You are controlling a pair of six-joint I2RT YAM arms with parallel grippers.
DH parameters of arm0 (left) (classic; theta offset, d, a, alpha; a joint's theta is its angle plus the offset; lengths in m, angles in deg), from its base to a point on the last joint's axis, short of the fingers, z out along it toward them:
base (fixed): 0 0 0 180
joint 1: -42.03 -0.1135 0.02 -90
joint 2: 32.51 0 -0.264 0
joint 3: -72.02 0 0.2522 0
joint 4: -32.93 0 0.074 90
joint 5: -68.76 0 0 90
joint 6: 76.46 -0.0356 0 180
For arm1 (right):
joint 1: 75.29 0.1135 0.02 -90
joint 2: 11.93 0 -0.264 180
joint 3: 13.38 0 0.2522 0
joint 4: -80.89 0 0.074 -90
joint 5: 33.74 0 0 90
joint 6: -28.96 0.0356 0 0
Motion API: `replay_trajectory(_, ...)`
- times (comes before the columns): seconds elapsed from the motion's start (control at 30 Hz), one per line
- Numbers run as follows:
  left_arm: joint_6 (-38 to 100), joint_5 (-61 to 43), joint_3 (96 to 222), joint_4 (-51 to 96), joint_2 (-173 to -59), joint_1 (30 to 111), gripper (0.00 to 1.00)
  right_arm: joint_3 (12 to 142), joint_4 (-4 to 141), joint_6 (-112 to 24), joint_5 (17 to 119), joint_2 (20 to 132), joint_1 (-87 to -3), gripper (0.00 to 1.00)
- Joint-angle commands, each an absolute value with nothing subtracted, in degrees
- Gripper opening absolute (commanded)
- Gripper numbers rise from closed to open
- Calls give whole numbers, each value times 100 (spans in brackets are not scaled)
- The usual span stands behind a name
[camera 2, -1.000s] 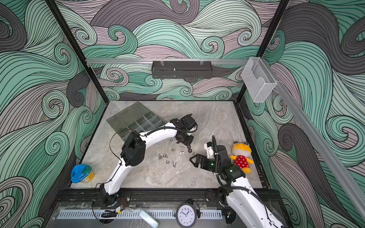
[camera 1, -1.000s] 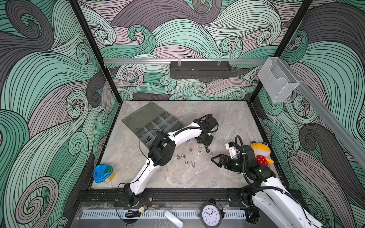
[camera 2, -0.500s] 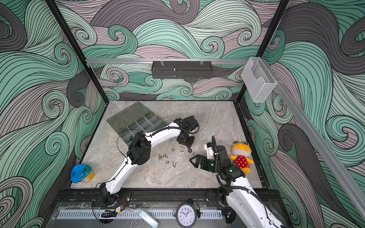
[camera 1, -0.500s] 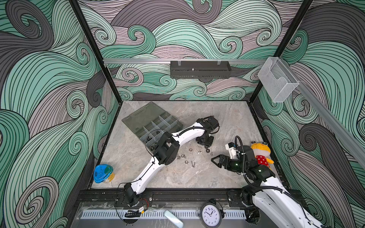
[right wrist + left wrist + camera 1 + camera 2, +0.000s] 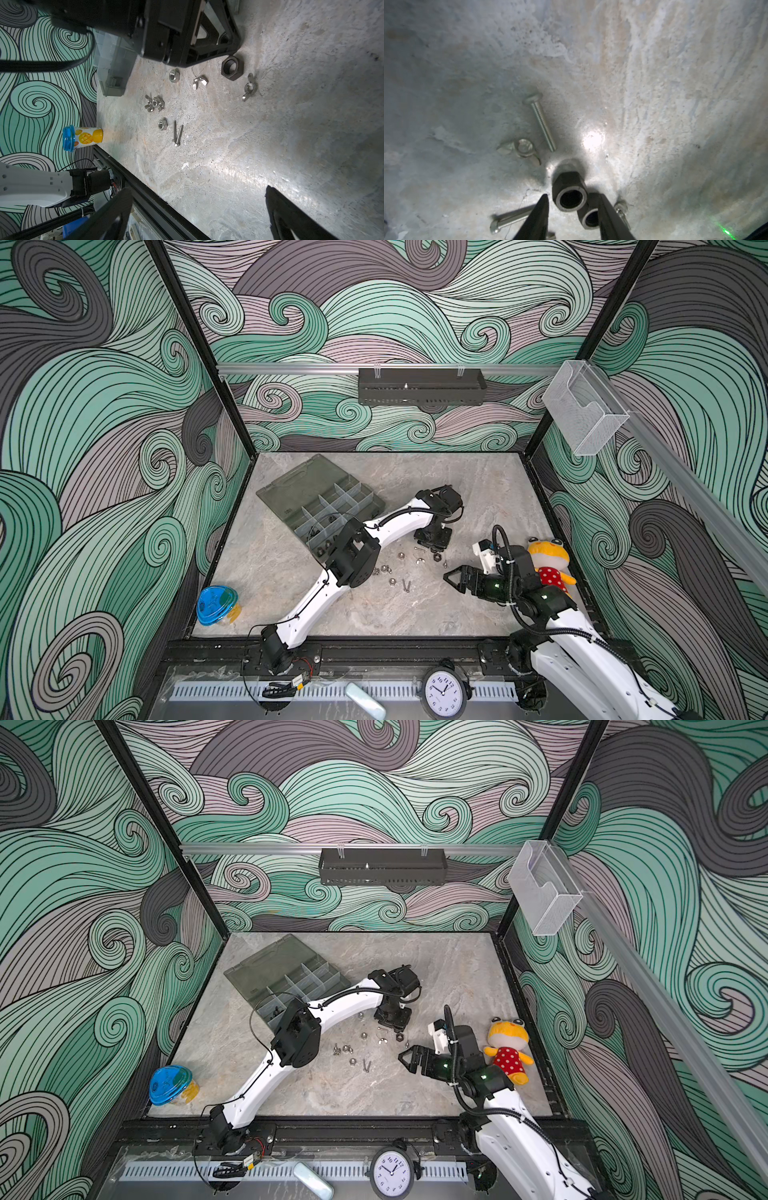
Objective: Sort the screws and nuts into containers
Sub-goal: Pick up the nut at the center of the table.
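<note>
My left gripper [image 5: 572,200] points down at the table, open part way. A black hex nut [image 5: 569,192] stands just ahead of its tips, ungripped. A second black nut [image 5: 589,218] lies against one finger [image 5: 608,220]. Silver screws [image 5: 539,122] and a wing nut [image 5: 521,148] lie beyond. More nuts [image 5: 392,581] and screws [image 5: 405,585] are scattered mid-table in both top views. The organiser box [image 5: 291,493] lies open at the back left, some dark nuts in its near compartments. My right gripper [image 5: 451,576] hovers open and empty to the right of the scatter.
A blue-lidded tub [image 5: 217,605] lies at the front left. A plush toy [image 5: 548,564] sits against the right edge beside my right arm. A clear box [image 5: 584,414] and a black tray [image 5: 419,385] hang on the walls. A clock [image 5: 444,695] stands below the table's front rail.
My left arm's elbow has shifted a little to the right and its gripper has sunk slightly toward the black nuts. The right arm has not moved.
</note>
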State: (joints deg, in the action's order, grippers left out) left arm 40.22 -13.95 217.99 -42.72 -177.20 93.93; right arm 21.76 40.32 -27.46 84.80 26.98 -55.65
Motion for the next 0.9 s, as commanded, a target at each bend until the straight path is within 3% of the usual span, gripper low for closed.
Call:
replay_trajectory(0.0, 4216, -1490, 22242, -4823, -18048, 9441, 47, 2190, 4119, -2808, 8540, 2709, -5614, 100)
replay_trajectory(0.27, 4238, -1747, 22532, -5292, -18263, 9431, 44, 2432, 4125, -2900, 8723, 2911, -5630, 100)
replay_trajectory(0.53, 4248, -2092, 22422, -5571, -18145, 9237, 26, 2617, 3985, -2990, 8687, 2910, -5630, 100)
replay_trajectory(0.87, 3726, -2454, 20899, -4509, -16605, 8961, 21, 2710, 4239, -3134, 8623, 3385, -5627, 100)
